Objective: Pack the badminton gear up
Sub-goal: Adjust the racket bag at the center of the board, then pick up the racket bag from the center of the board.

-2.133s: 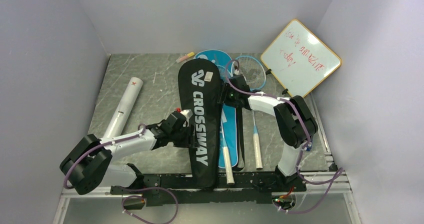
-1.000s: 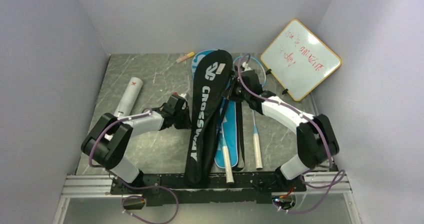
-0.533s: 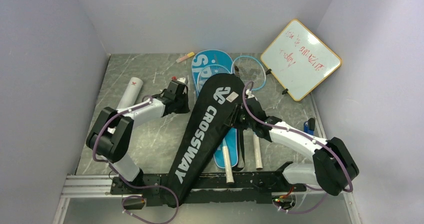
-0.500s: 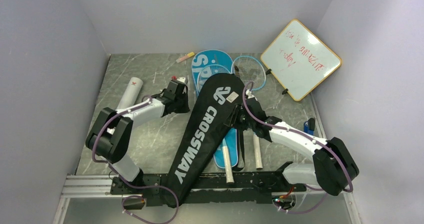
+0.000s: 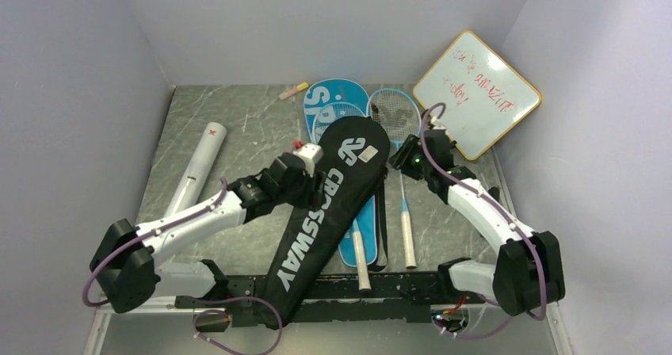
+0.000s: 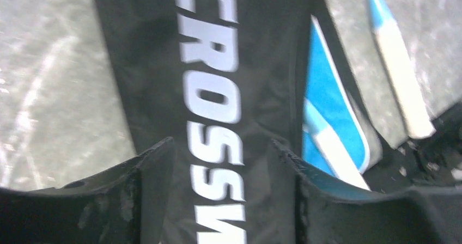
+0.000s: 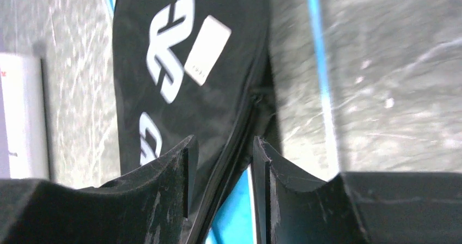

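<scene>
The black "CROSSWAY" racket cover lies diagonally across the table, partly over the blue "SPORT" cover. My left gripper hovers open over the black cover's left edge; in the left wrist view the gripper straddles the lettering of the cover without pinching it. My right gripper stands open just right of the cover's head; in the right wrist view its gripper has the zip edge of the cover below the gap. A light-blue racket lies beside them. The white tube lies at the left.
A wood-framed whiteboard leans in the back right corner. A small pink-yellow marker lies at the back. A white racket grip sticks out on the blue cover near the front rail. Walls close in on three sides.
Neither gripper holds the black cover, which now lies flat and diagonal. The left arm swung forward onto it; the right arm drew back to the right.
</scene>
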Robot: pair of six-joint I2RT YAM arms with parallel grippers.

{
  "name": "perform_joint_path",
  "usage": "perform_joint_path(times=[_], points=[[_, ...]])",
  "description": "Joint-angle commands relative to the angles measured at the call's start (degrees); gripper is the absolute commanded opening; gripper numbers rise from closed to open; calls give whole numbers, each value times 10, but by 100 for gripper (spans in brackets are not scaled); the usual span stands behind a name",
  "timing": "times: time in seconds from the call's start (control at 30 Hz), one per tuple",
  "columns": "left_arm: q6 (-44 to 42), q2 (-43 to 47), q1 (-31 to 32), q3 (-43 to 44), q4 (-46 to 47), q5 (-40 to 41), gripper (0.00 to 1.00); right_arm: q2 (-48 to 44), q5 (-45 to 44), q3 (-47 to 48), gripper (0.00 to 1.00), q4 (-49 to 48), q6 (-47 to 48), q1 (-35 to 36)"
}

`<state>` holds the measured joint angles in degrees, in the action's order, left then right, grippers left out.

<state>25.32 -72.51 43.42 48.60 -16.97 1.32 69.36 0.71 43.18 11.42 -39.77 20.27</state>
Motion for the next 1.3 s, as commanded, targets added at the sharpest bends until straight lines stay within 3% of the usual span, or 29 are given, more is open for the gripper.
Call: perform_joint_path(times=[0.0, 0.07, 0.13, 0.4, 0.7, 0.93, 1.27], points=[[-24, 32, 85, -1, -42, 63, 77, 6, 50, 17, 45, -10, 17, -93], [-27, 32, 121, -1, -52, 93, 89, 25, 93, 16, 43, -30, 11, -120], [-28, 25, 161, 1, -65, 125, 95, 46, 133, 16, 38, -49, 9, -133], [26, -68, 300, 58, -185, 287, 92, 75, 195, -4, 36, -90, 19, -136], [81, -157, 382, 120, -276, 308, 88, 90, 200, -37, 26, -111, 40, -135], [93, -180, 406, 120, -250, 272, 89, 82, 197, -46, 26, -112, 45, -135], [131, -255, 409, 127, -280, 311, 88, 67, 186, -51, 26, -144, 60, -136]])
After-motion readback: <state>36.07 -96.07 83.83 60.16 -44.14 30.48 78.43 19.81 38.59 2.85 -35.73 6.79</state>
